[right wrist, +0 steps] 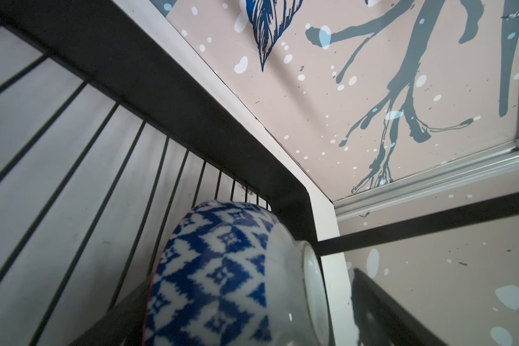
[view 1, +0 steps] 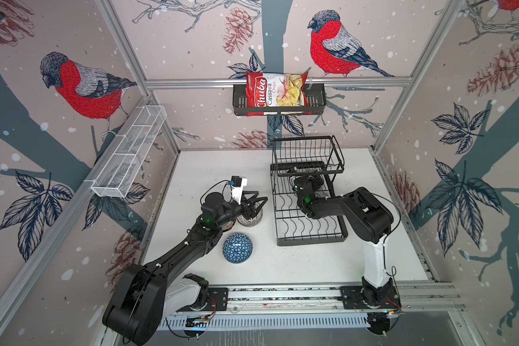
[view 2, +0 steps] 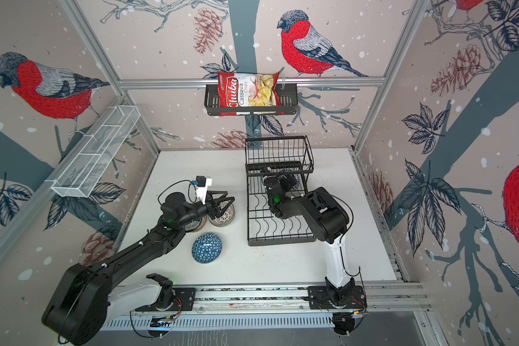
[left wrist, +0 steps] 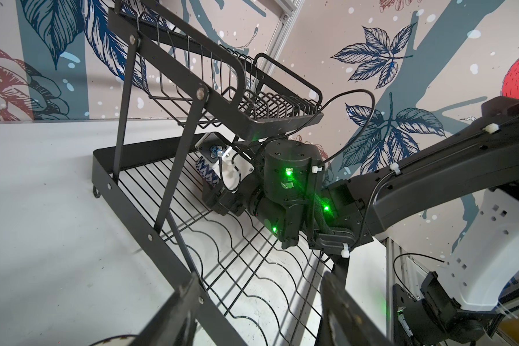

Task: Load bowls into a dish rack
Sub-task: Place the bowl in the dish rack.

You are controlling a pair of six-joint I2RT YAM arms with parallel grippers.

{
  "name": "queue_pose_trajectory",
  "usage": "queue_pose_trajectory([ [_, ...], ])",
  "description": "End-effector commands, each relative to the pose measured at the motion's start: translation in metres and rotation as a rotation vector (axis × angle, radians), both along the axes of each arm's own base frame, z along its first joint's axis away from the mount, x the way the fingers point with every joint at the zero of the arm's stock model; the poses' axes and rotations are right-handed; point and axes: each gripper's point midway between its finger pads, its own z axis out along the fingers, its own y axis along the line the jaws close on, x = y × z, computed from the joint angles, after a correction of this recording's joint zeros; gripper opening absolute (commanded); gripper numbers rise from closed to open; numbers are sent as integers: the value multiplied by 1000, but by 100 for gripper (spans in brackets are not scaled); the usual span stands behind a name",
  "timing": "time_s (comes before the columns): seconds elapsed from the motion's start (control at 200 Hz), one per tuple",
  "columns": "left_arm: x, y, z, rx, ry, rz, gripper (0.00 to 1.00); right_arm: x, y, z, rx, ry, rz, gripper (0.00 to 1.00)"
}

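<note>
Blue-and-white bowl (right wrist: pixel 210 263) lies on its side on the dish rack (view 1: pixel 312 240) base, beneath the raised basket (view 1: pixel 303 138), toward the desk's (view 1: pixel 282 269) rear right. Right gripper (right wrist: pixel 246 281) straddles it, jaws wide, one finger (right wrist: pixel 372 299) clear of its foot. Left gripper (view 1: pixel 253 208) hovers over a grey-patterned bowl (view 1: pixel 249 221) near desk centre, jaws apart and empty. Blue-triangle bowl (view 1: pixel 237 248) sits upright nearer the front edge.

Bright even light, soft shadows, edges bent, near parts blurred.
</note>
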Motion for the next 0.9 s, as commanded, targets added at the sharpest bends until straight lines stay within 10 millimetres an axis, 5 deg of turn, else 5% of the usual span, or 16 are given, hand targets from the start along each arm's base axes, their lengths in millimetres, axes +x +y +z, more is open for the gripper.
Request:
queue_pose_trajectory([
  [0.0,1,1,1,4,-13,5,64,-3,1,-21,1,64,10,100],
  [0.895,1,3,-2,25,-5,16,64,-2,24,-10,117,57,73,99],
])
